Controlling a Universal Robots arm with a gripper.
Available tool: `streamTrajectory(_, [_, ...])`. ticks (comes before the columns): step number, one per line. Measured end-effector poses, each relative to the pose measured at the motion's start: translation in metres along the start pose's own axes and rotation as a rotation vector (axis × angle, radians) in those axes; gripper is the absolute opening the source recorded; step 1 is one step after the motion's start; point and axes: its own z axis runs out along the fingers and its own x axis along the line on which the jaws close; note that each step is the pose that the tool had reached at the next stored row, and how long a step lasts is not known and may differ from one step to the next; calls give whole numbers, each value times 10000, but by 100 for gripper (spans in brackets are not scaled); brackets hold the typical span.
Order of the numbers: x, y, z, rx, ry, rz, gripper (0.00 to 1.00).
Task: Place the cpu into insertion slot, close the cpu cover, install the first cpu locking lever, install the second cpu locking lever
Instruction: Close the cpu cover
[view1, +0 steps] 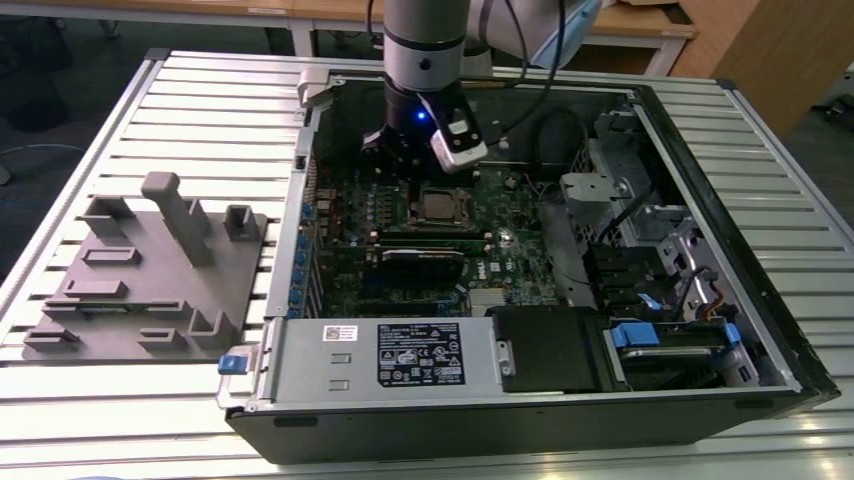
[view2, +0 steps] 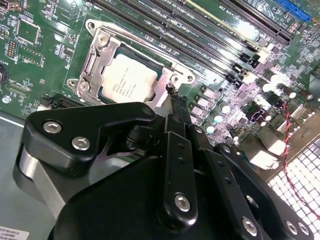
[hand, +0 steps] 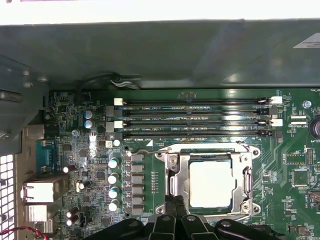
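We see the cpu lying flat in the insertion slot, metal top up. It is square, so it has no long axis, and its edges run parallel to the long memory slots. The cpu cover lies down around it, framing the chip. The gripper hangs at the socket's edge, claw drawn together, just beside the cover. The green motherboard sits in an open computer case on a slatted metal table. A grey fixture block lies at the exterior view's left, with wooden furniture behind.
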Motion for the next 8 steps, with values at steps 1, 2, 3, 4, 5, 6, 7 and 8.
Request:
streamTrajectory(1, [3, 0, 0, 0, 0, 0, 11])
streamTrajectory(2, [5, 0, 0, 0, 0, -1, 11])
streamTrajectory(3, [9, 0, 1, 0, 0, 0, 11])
streamTrajectory(4, [12, 0, 1, 0, 0, -1, 11])
streamTrajectory(5, [14, 0, 1, 0, 0, -1, 11])
streamTrajectory(6, [16, 0, 1, 0, 0, -2, 11])
streamTrajectory(7, [18, -1, 1, 0, 0, -1, 11])
streamTrajectory(8, [19, -1, 1, 0, 0, -1, 11])
